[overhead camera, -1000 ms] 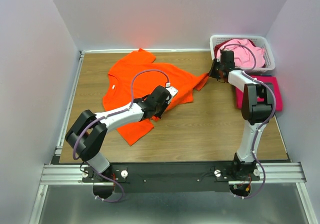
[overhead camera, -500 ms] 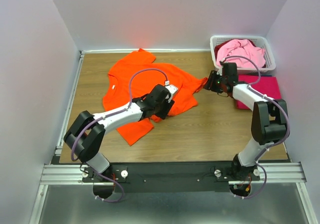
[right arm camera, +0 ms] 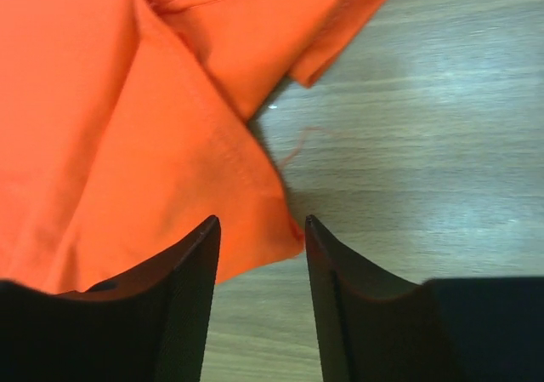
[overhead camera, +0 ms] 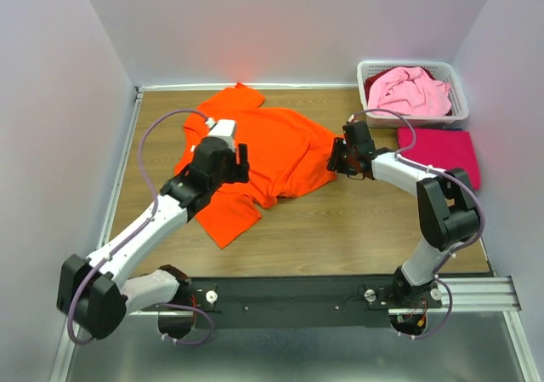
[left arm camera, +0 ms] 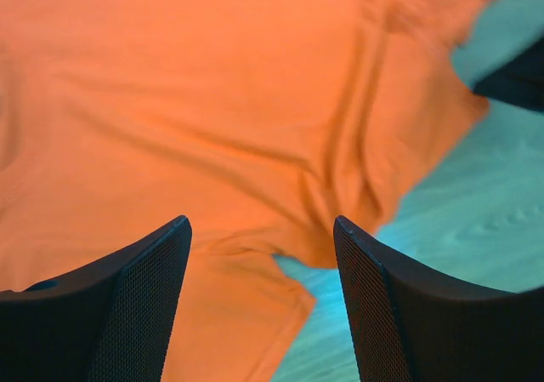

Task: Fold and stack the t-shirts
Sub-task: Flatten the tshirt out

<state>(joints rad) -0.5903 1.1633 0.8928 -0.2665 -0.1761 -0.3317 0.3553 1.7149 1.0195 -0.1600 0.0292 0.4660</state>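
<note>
Bright, even light; left wrist view of the orange t-shirt (left arm camera: 212, 101) blurred.

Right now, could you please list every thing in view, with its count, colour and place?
bright orange cloth t-shirt: one, orange, spread on the table
pale pink cloth t-shirt: one, pink, bunched in the basket
magenta-red cloth t-shirt: one, magenta-red, folded flat beside the basket
white slotted plastic basket: one, white, far right corner
brown wooden table: one, brown, under everything
left tool: one, black, open above the orange t-shirt
right tool: one, black, open at that t-shirt's right edge
</note>
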